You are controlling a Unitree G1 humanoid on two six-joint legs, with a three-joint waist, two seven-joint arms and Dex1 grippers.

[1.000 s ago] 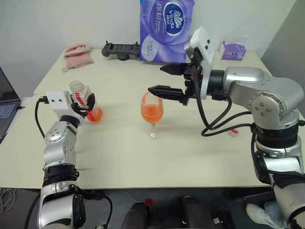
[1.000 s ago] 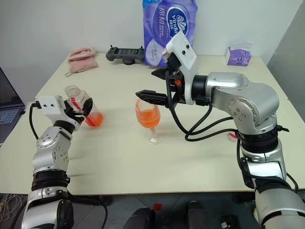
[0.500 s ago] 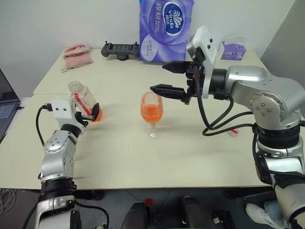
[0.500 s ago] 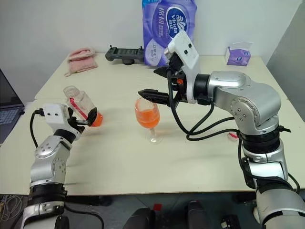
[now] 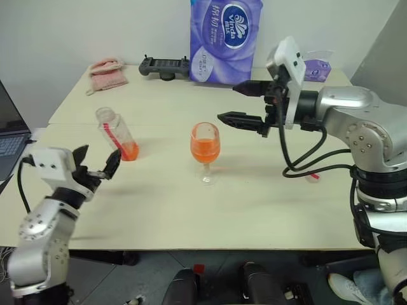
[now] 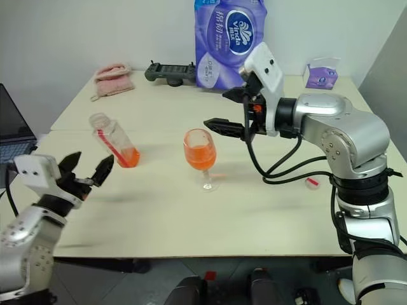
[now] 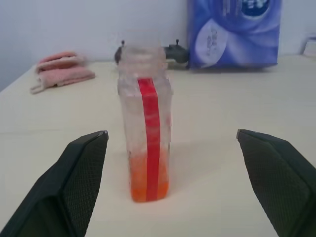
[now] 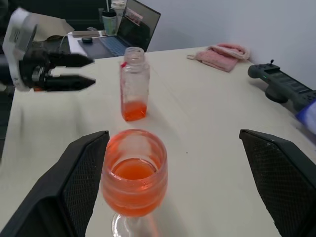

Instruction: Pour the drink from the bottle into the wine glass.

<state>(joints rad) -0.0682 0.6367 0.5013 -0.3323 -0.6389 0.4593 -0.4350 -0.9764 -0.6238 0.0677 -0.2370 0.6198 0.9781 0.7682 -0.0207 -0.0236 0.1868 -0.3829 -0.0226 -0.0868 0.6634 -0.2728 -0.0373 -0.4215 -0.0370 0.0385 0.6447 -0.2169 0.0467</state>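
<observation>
Left gripper hangs with its two black fingers spread wide and nothing between them, just off the bottle, which stands free at about its one o'clock in the head view. Right gripper is likewise splayed and empty, hovering at roughly two o'clock from the wine glass, apart from its rim.

Judging by how things lie, the pouring looks done: the bottle is set down on the table and let go, and the glass holds the greater share of the drink. What is left seems to be clearing both arms away. That calls for drawing the left fingers straight back without brushing the bottle, and keeping the right ones from dipping toward the thin-stemmed glass, which would tip easily.

The bottle is clear plastic with a squarish body, a red strip down one side and an open neck with no cap on it. Only a shallow orange-red layer sits at its base. It looks slightly tilted in the head views but upright from the left wrist, and it is in fact upright. The glass stands upright near the table's middle, at three o'clock from the bottle and well apart from it, its bowl about half full of orange-red liquid
</observation>
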